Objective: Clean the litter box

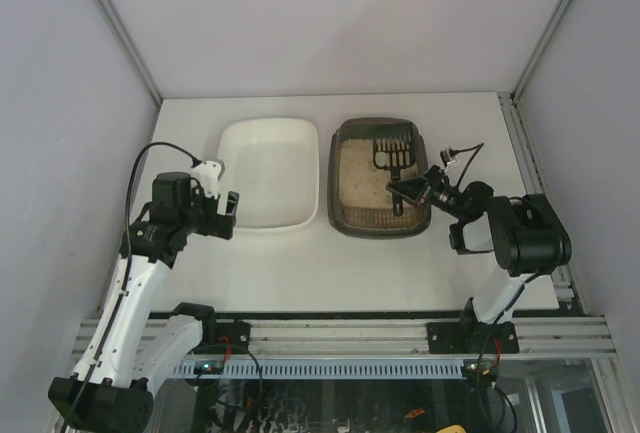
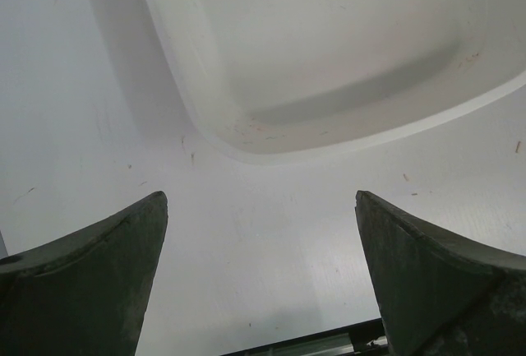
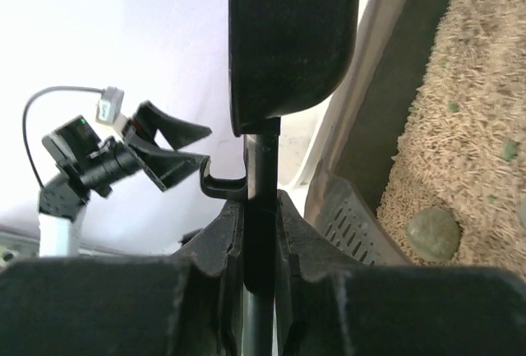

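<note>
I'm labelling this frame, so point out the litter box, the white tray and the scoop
litter box (image 1: pixel 333 188): top view, left rim.
white tray (image 1: pixel 268 168): top view, bare floor.
scoop (image 1: pixel 392 153): top view, slotted head.

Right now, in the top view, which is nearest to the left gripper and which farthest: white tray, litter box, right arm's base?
1. White tray, beside the left gripper.
2. Litter box, right of the tray.
3. Right arm's base, far right, near edge.
</note>
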